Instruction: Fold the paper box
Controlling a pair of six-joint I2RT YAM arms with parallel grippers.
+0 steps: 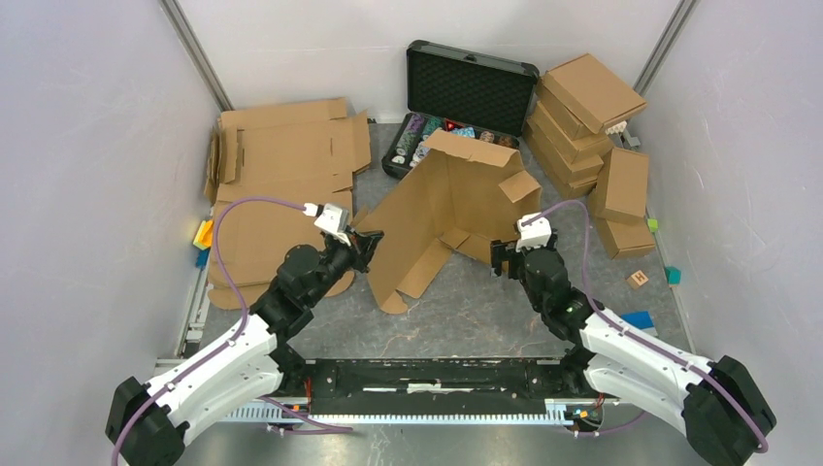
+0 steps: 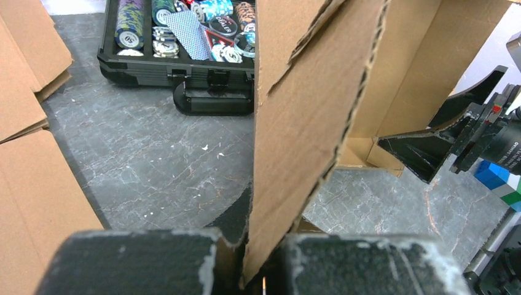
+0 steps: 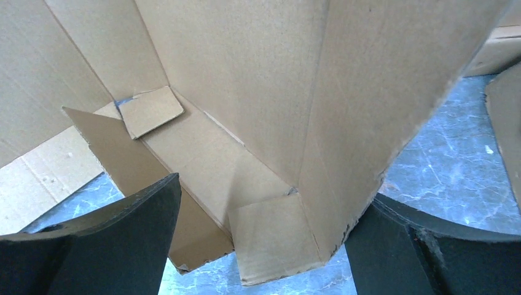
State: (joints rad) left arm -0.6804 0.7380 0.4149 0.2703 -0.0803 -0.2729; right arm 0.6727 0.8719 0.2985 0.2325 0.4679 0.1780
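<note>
The paper box (image 1: 437, 218), a brown die-cut cardboard sheet, stands half raised like a tent in the middle of the table. My left gripper (image 1: 367, 243) is shut on its left edge. In the left wrist view that panel (image 2: 307, 123) rises straight up from between the closed fingers of the left gripper (image 2: 258, 270). My right gripper (image 1: 505, 257) is open at the box's lower right flaps. In the right wrist view a small square flap (image 3: 276, 239) and the box's right panel (image 3: 368, 110) lie between the spread fingers (image 3: 123, 233); the right gripper (image 3: 264, 246) grips nothing.
An open black case (image 1: 466, 97) with colourful chips stands behind the box. Folded brown boxes (image 1: 587, 116) are stacked at the back right. Flat cardboard sheets (image 1: 281, 165) lie at the left. Small coloured blocks (image 1: 203, 233) and a wooden block (image 1: 638, 279) sit by the side walls.
</note>
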